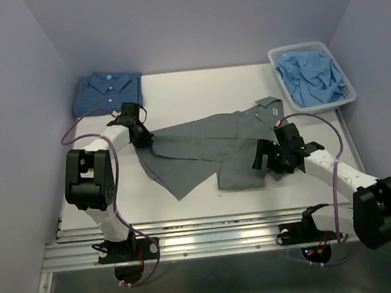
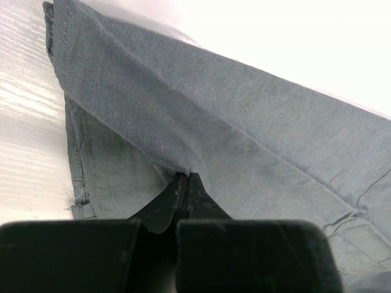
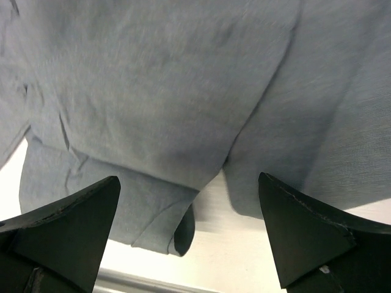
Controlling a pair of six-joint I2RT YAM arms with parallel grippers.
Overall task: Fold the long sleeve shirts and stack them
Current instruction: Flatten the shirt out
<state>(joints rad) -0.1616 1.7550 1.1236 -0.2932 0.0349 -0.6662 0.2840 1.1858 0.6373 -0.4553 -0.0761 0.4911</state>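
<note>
The slate-grey long sleeve shirt [image 1: 209,145] lies spread across the middle of the table, collar toward the back right. My left gripper [image 1: 143,139] is at its left edge, shut on a raised fold of the grey cloth [image 2: 244,122]; the fingertips [image 2: 184,177] pinch that fold. My right gripper [image 1: 262,157] hovers open over the shirt's near right part. In the right wrist view the gripper [image 3: 189,178] has grey cloth [image 3: 171,79] and a sleeve cuff [image 3: 165,226] below it, nothing between its fingers. The dark blue checked shirt [image 1: 107,91] lies folded at the back left corner.
A white basket [image 1: 297,47] holding crumpled light blue cloth [image 1: 311,76] stands at the back right. Bare white table [image 1: 198,98] runs behind the grey shirt. A metal rail [image 1: 211,231] lines the near edge, and walls close in on both sides.
</note>
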